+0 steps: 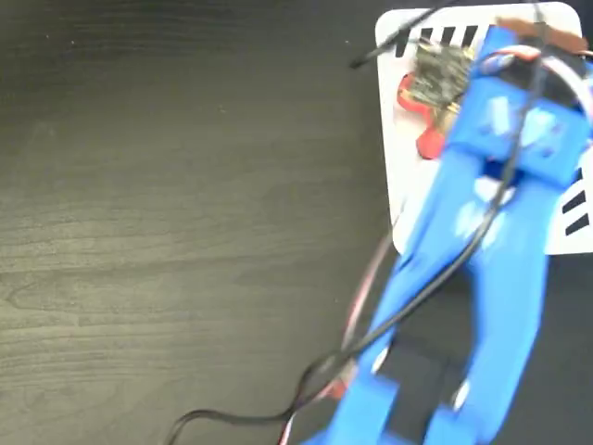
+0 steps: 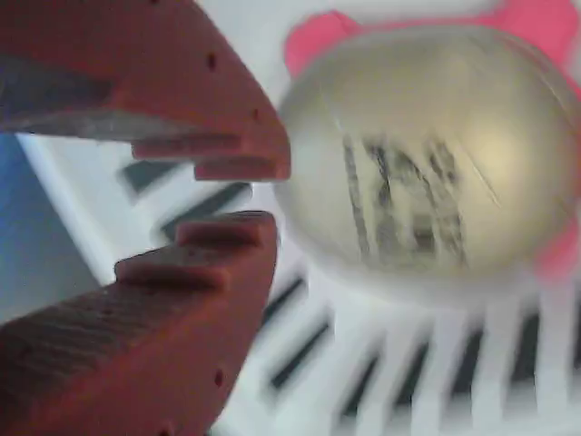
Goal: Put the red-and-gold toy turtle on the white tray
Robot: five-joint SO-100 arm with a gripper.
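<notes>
In the wrist view the red-and-gold toy turtle [image 2: 436,154] lies on the white tray [image 2: 508,363], its gold shell with the black mark facing up and coral-red limbs showing at the edges. My red gripper [image 2: 259,195] is just left of the turtle, apart from it. The jaws are almost together, with only a narrow gap at the tips and nothing between them. In the fixed view the turtle's red legs [image 1: 429,144] peek out on the tray [image 1: 400,185] at the top right. The blue arm [image 1: 500,232] covers the shell and the fingers there.
The dark wood table [image 1: 185,232] spreads to the left of the tray. Black and red cables [image 1: 371,315] trail from the arm across the table's lower middle. Black stripes [image 2: 300,354] run along the tray edge beside the turtle.
</notes>
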